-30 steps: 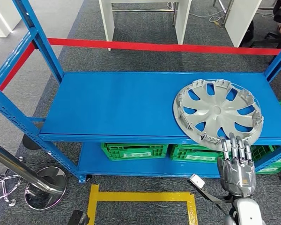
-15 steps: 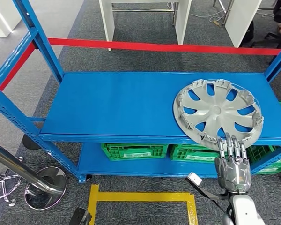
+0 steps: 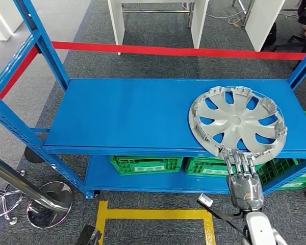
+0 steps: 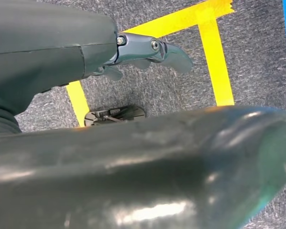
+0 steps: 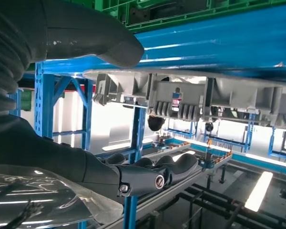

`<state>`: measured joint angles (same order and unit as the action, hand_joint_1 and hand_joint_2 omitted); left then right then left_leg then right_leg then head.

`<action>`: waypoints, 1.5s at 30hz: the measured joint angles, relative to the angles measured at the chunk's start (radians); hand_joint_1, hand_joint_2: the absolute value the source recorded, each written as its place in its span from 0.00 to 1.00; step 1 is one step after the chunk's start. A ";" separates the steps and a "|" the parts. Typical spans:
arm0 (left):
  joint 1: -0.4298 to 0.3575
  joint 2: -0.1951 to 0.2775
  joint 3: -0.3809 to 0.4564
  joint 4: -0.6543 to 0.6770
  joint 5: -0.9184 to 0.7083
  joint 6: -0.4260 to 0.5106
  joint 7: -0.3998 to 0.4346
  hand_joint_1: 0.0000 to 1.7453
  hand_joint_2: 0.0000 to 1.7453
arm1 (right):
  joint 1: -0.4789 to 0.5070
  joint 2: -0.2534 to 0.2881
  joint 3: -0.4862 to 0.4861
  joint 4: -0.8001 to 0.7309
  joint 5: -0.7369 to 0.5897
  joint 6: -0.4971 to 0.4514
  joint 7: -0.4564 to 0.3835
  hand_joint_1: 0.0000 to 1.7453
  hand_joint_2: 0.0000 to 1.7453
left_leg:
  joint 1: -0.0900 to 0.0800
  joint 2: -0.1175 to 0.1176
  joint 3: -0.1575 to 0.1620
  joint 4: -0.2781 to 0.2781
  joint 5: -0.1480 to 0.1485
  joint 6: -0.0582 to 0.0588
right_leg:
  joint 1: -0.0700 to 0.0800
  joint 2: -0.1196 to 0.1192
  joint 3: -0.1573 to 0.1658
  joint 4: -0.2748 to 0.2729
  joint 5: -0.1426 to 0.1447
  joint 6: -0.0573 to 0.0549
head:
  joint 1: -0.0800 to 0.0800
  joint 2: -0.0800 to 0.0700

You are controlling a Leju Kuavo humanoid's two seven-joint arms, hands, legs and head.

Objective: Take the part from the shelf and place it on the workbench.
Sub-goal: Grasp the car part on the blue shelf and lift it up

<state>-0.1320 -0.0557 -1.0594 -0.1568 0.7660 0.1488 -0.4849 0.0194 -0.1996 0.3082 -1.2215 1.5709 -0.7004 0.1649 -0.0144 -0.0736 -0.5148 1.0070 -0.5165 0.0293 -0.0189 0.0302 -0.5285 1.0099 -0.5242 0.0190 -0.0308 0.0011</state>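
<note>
Head view: silver wheel cover (image 3: pixel 238 124) lying flat on the right part of the blue shelf (image 3: pixel 136 117), near edge jutting slightly past the shelf's front lip. Right hand (image 3: pixel 243 179) raised just in front of that lip, fingers (image 3: pixel 239 162) straight up and side by side, tips reaching the overhanging rim; gripping nothing, touching or not cannot tell. Green crates (image 3: pixel 146 164) on the lower level. Yellow tape outline (image 3: pixel 151 214) on the grey carpet in front of the shelf, red beam (image 3: pixel 174 51) along the back, chrome stool base (image 3: pixel 51 204) at lower left.

Left wrist view: left hand (image 4: pixel 141 52) hanging above the carpet and the yellow tape (image 4: pixel 215 57), holding nothing, dark fingers (image 4: pixel 170 52) stretched out loosely.

Right wrist view: close under the wheel cover (image 5: pixel 192 95), ribbed clips along its rim visible against the blue shelf edge (image 5: pixel 224 43). Thick thumb (image 5: pixel 98 40) on one side of the rim, dark fingers (image 5: pixel 163 171) extended on the other, wide gap between, rim not clasped.
</note>
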 joint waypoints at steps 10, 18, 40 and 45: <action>0.000 0.000 0.000 0.000 0.000 0.000 0.000 0.00 0.00 | -0.002 -0.009 0.019 0.022 0.000 0.000 0.000 0.00 1.00 | 0.000 0.000 0.000 0.000 0.000 0.000 | 0.000 0.000 0.000 0.000 0.000 0.000 | 0.000 0.000; -0.001 0.000 0.000 0.000 0.000 0.000 0.000 0.00 0.00 | -0.003 -0.012 0.029 0.028 0.000 0.000 0.000 0.00 1.00 | 0.000 0.000 0.000 0.000 0.000 0.000 | 0.000 0.000 0.000 0.000 0.000 0.000 | 0.000 0.000; -0.001 0.000 0.000 0.000 0.000 0.000 0.000 0.00 0.00 | -0.005 -0.015 0.036 0.029 0.000 0.000 0.000 0.00 1.00 | 0.000 0.000 0.000 0.000 0.000 0.000 | 0.000 0.000 0.000 0.000 0.000 0.000 | 0.000 0.000; -0.001 0.000 0.000 0.000 0.000 0.000 0.000 0.00 0.00 | -0.005 -0.015 0.036 0.029 0.000 0.000 0.000 0.00 1.00 | 0.000 0.000 0.000 0.000 0.000 0.000 | 0.000 0.000 0.000 0.000 0.000 0.000 | 0.000 0.000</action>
<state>-0.1328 -0.0557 -1.0597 -0.1568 0.7660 0.1488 -0.4849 0.0147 -0.2144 0.3447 -1.1921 1.5707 -0.7009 0.1652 -0.0144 -0.0736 -0.5149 1.0070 -0.5165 0.0294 -0.0189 0.0302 -0.5285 1.0099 -0.5242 0.0190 -0.0309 0.0011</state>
